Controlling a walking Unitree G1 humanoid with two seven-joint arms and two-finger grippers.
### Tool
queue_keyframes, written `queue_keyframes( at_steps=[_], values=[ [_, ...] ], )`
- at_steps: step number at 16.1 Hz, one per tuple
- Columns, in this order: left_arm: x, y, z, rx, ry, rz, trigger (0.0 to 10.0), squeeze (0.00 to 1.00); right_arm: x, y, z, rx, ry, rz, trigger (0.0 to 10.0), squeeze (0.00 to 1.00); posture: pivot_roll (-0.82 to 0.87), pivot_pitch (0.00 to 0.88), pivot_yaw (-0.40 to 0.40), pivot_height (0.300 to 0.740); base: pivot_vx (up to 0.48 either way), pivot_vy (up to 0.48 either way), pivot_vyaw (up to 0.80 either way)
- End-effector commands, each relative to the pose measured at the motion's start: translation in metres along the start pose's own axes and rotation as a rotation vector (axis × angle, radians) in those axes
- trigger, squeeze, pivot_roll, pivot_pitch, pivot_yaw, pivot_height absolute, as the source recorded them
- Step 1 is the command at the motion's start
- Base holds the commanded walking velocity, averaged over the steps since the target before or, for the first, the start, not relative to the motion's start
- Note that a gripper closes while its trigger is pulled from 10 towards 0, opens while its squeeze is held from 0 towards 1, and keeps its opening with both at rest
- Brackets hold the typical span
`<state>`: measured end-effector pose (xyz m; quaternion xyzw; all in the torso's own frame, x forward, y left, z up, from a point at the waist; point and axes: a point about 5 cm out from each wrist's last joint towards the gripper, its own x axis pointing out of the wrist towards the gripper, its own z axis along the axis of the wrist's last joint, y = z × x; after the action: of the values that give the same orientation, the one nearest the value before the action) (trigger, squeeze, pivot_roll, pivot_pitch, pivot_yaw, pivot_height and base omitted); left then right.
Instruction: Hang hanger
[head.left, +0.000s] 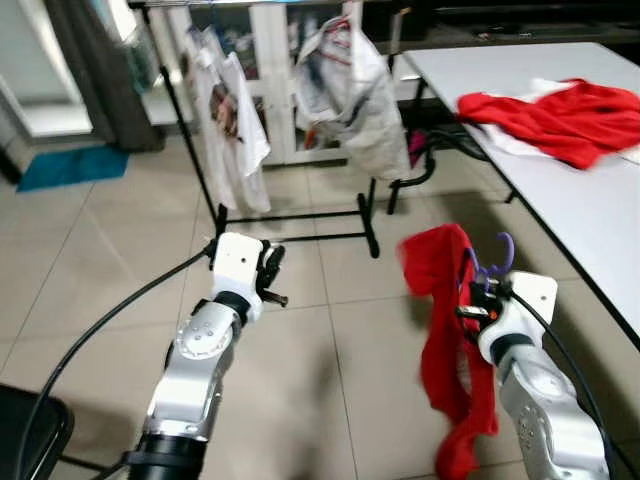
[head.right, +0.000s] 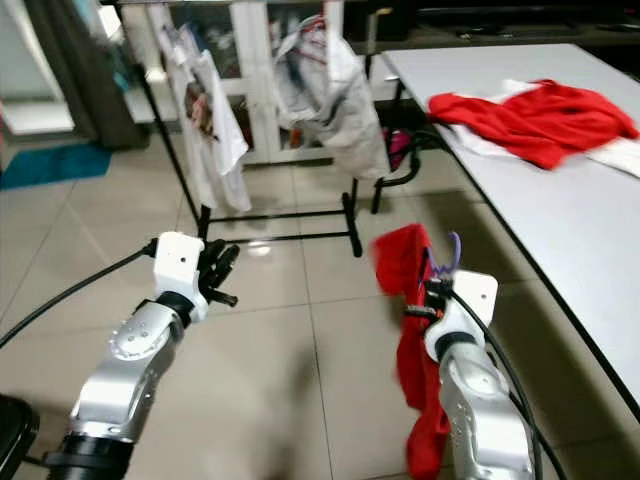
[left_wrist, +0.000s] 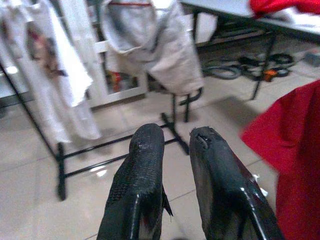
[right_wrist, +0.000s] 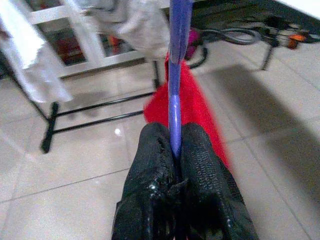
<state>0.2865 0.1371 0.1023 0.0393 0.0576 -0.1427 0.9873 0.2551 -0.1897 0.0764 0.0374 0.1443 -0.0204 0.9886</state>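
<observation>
Jaws of the right gripper (right_wrist: 175, 150) are pinching the purple hanger (head.left: 490, 268) at lower right of the head view, its hook pointing up, probably so it can catch the rail. A red shirt (head.left: 440, 320) is draping from it. The rack (head.left: 290, 215) is standing at upper centre, well apart. The left gripper (left_wrist: 172, 145) is hovering with jaws slightly spread, holding nothing.

Red cloth pile (head.left: 560, 118) sprawled on the white tabletop (head.left: 590, 215), blue mat (head.left: 70, 166) lying on the beige tiled floor (head.left: 330, 350) way off.
</observation>
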Motion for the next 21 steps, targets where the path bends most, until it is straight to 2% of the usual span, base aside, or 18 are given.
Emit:
queue_keyframes(
  at_steps=[1, 7, 10, 13, 16, 21],
  values=[
    [-0.0011, 0.0023, 0.0044, 0.001, -0.011, 0.018, 10.0, 0.00, 0.0023, 0.0089, 0.0077, -0.012, -0.036, 0.045, 10.0, 0.00, 0.03, 0.000, 0.032, 0.740, 0.300, 0.000, 0.00],
    [-0.0049, 0.0017, 0.0042, -0.057, 0.014, 0.011, 10.0, 0.00, 0.0068, 0.0101, 0.0085, -0.002, -0.046, 0.019, 10.0, 0.00, 0.05, 0.000, 0.029, 0.740, 0.303, 0.000, 0.14],
    [-0.0036, 0.0033, 0.0058, -0.047, 0.011, 0.015, 10.0, 0.00, 0.0065, 0.0113, 0.0095, -0.011, -0.050, 0.026, 10.0, 0.00, 0.04, 0.000, 0.034, 0.740, 0.325, 0.000, 0.00],
    [-0.0019, 0.0010, 0.0084, -0.023, -0.001, 0.006, 10.0, 0.00, 0.0060, 0.0120, 0.0089, -0.076, -0.046, 0.034, 10.0, 0.00, 0.04, 0.000, 0.036, 0.740, 0.322, 0.000, 0.27],
    [-0.0004, -0.0024, 0.0103, -0.028, -0.003, -0.004, 10.0, 0.00, 0.0075, 0.0097, 0.0102, -0.052, -0.058, 0.014, 10.0, 0.00, 0.04, 0.000, 0.033, 0.740, 0.319, 0.000, 0.27],
    [0.0009, -0.0011, 0.0116, -0.017, -0.008, 0.004, 10.0, 0.00, 0.0088, 0.0098, 0.0108, -0.075, -0.062, 0.003, 10.0, 0.00, 0.04, 0.000, 0.037, 0.740, 0.322, 0.000, 0.00]
  ],
)
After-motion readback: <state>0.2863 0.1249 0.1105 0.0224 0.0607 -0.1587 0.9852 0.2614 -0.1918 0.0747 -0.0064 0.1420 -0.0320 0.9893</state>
